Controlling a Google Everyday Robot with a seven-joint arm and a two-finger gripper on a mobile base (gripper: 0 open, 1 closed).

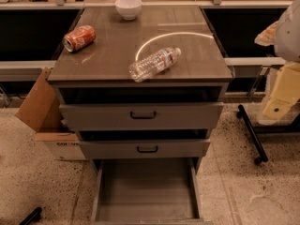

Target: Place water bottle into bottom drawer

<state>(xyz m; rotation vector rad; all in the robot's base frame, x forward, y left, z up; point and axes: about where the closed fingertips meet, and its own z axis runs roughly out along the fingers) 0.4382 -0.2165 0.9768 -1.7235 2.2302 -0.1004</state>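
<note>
Pretty dim overall, with a warm brownish cast. Light comes from overhead: a bright curved glare arc [164, 33] sweeps across the cabinet top [108, 55] toward its right edge, and the gaps above the upper drawers [140, 115] go nearly black. The bottom drawer [146, 191] floor looks flat and evenly lit. The gripper [281, 95], out past the right edge, looks pale and washed.

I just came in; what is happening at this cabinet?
A one-arm robot is set to put away the water bottle. It lies on its side near the front edge of the cabinet top. The gripper is at the view's right edge, apart from the cabinet. The bottom drawer is pulled open and looks empty. A soda can and a white bowl share the top.
</note>
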